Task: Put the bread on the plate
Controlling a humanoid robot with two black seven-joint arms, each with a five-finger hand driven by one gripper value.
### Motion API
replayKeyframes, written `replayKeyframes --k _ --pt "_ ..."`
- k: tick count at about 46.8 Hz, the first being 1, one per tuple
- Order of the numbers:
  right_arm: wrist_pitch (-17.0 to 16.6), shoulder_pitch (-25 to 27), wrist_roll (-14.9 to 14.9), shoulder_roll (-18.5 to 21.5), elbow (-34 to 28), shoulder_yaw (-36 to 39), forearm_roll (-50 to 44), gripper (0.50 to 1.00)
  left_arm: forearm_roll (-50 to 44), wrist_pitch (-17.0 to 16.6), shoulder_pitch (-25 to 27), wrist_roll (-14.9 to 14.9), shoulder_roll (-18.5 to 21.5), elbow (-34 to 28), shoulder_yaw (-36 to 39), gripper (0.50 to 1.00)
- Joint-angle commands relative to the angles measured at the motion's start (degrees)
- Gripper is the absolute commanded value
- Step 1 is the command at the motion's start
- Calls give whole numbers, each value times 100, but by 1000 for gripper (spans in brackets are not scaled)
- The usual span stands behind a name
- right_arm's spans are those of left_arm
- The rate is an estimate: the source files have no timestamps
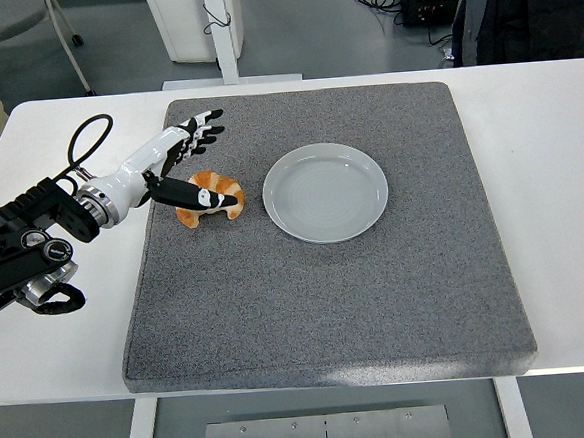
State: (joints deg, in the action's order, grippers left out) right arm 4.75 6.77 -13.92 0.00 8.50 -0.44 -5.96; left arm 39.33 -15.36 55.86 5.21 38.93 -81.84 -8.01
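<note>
Reaching in from the left, the left hand [179,157] is hovering with fingers spread beside the bread [213,194]; its thumb is possibly touching the roll, which is lying on the grey mat [328,297] just left of the plate [325,193].

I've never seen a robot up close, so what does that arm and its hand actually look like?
The left arm is built of black, chunky, rounded joint housings, with a black cable looping out above it. Toward the wrist it turns into a smooth white shell. The robot hand has five slim fingers, white with black segments and tips. The right arm is not in view.
</note>
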Motion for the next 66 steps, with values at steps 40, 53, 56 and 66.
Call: replayKeyframes --k 40,53,56,66 --pt "0 0 3 0 -7 0 7 1000 1420 25 250 -319 -289 1030 520 961" --pt "0 0 3 0 2 0 7 1000 1552 16 197 -266 -561 1337 537 961" --pt "0 0 3 0 2 0 -2 1000 1552 16 197 -266 -597 1355 537 961" --pt "0 0 3 0 2 0 -2 1000 1552 16 197 -196 -852 1698 546 961"
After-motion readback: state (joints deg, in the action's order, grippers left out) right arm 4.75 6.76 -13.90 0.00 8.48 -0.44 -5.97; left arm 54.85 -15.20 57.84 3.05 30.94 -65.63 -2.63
